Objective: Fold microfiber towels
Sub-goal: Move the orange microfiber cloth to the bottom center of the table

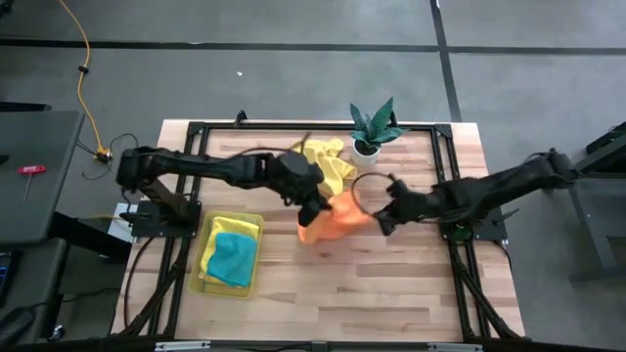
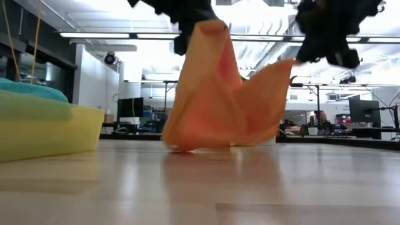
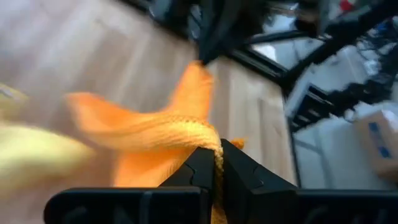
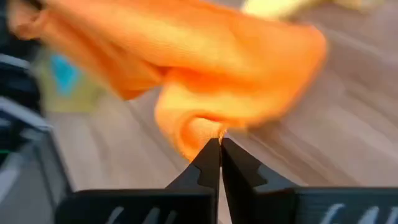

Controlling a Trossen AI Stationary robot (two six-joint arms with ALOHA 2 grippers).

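The orange towel (image 1: 333, 220) hangs between my two grippers over the middle of the table; its lower part (image 2: 187, 140) rests on the wood. My left gripper (image 1: 315, 207) is shut on its left upper end. My right gripper (image 1: 383, 217) is shut on its right upper end. A yellow towel (image 1: 328, 161) lies crumpled at the far middle. A teal towel (image 1: 233, 259) lies on folded cloth in the yellow tray (image 1: 207, 274). My left gripper pinches a bunched edge of the orange towel (image 3: 214, 146) between its two fingers, coming from above. The towel hangs below it, and its lower end lies on the table. My right gripper pinches a folded edge of the orange towel (image 4: 211, 134) between its two fingertips. That end (image 2: 284, 65) is lifted, and the cloth sags slack toward the left gripper.
A small potted plant (image 1: 372, 127) stands at the far edge, close behind the right gripper. The yellow tray stands at the near left. Bare wood (image 1: 372, 284) lies toward the near edge and at the right.
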